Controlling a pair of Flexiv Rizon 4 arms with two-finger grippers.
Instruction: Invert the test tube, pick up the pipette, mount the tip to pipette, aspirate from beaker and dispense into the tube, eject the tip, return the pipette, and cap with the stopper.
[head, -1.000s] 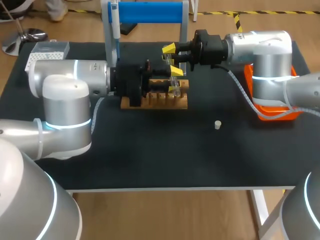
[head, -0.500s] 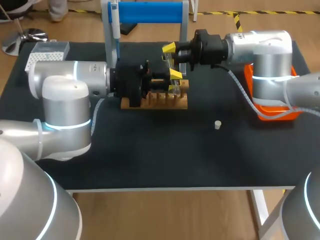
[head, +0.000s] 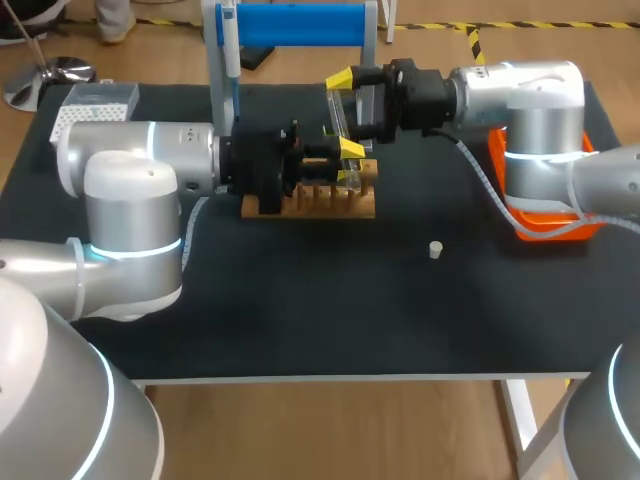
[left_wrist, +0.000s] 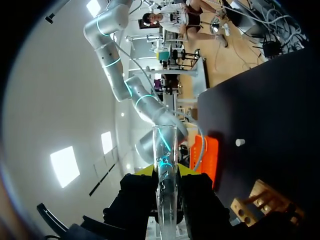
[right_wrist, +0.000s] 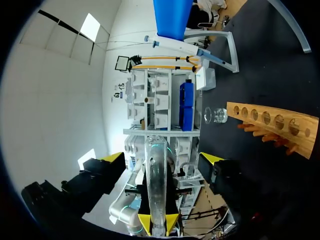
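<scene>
Test tube (left_wrist: 166, 165) clamped in left fingers (head: 351, 148); right fingers (right_wrist: 111, 159) spread apart either side.

Nothing to read out here: no word, number or label comes through on the test tube (left_wrist: 167, 190), on the wooden rack (head: 310, 205), on the blue stand (head: 300, 25) at the far side, or on the orange bin (head: 545, 228) at the right.
</scene>
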